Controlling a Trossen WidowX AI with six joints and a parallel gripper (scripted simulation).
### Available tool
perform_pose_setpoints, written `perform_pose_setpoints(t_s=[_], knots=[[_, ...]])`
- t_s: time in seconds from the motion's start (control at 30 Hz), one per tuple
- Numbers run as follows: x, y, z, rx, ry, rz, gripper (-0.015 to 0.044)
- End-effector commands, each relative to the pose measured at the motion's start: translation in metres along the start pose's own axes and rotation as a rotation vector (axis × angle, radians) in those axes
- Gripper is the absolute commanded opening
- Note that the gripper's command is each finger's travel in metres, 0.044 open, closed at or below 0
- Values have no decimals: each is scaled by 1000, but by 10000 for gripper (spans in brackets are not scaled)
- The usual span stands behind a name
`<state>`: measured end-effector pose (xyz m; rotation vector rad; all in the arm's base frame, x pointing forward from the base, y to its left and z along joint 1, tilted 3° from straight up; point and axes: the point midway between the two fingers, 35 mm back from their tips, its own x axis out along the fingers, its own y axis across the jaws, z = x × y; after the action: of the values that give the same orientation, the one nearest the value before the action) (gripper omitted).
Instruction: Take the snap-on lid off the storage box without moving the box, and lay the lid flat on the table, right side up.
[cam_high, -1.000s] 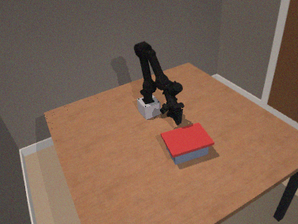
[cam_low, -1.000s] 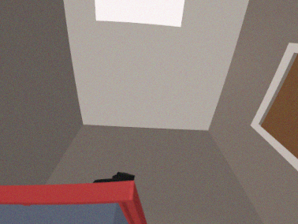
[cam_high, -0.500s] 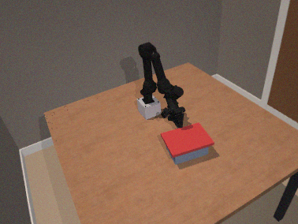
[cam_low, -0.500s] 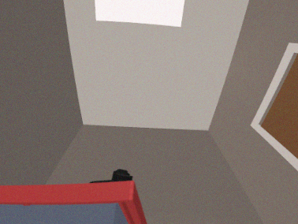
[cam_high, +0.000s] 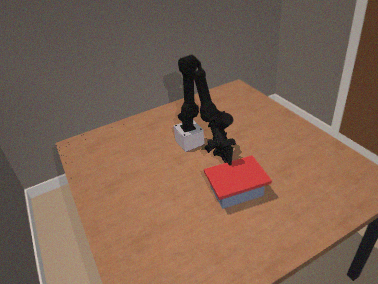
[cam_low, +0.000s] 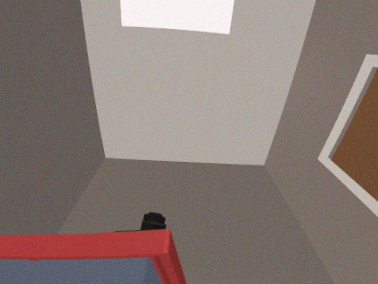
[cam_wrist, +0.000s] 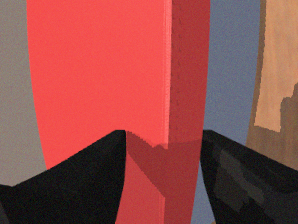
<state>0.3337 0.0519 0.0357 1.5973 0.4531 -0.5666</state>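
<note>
The red lid (cam_high: 237, 176) (cam_low: 90, 246) (cam_wrist: 95, 75) sits flat on top of the blue storage box (cam_high: 245, 196) (cam_low: 75, 272) (cam_wrist: 232, 60), its rim around the top of the box walls. My gripper (cam_high: 230, 161) (cam_wrist: 164, 132) is at the lid's edge nearest the arm's base, partly open. In the wrist view one fingertip is over the lid's top face and the other is beside the lower edge of the rim, in front of the blue wall. A gap shows between the first finger and the rim's corner. Whether the other finger touches the rim cannot be told.
The wooden table (cam_high: 140, 210) carries the box and the arm. The arm's pale base block (cam_high: 189, 138) stands behind the box, toward the back wall. In the exterior view, a dark part of the arm (cam_low: 153, 221) shows just above the lid's edge.
</note>
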Motion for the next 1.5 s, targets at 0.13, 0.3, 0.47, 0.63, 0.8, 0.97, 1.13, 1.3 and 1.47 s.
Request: perform_pose_setpoints(t_s=[0.13, 0.3, 0.47, 0.63, 0.8, 0.97, 1.13, 1.3, 1.47], knots=[[1, 0, -1, -6, 6, 0, 63], [1, 0, -1, -6, 6, 0, 0], [0, 1, 0, -1, 0, 2, 0], [-1, 2, 0, -1, 0, 2, 0], [-2, 3, 0, -1, 0, 2, 0], [-3, 3, 0, -1, 0, 2, 0], [-4, 4, 0, -1, 0, 2, 0], [-5, 4, 0, -1, 0, 2, 0], [-5, 5, 0, -1, 0, 2, 0]])
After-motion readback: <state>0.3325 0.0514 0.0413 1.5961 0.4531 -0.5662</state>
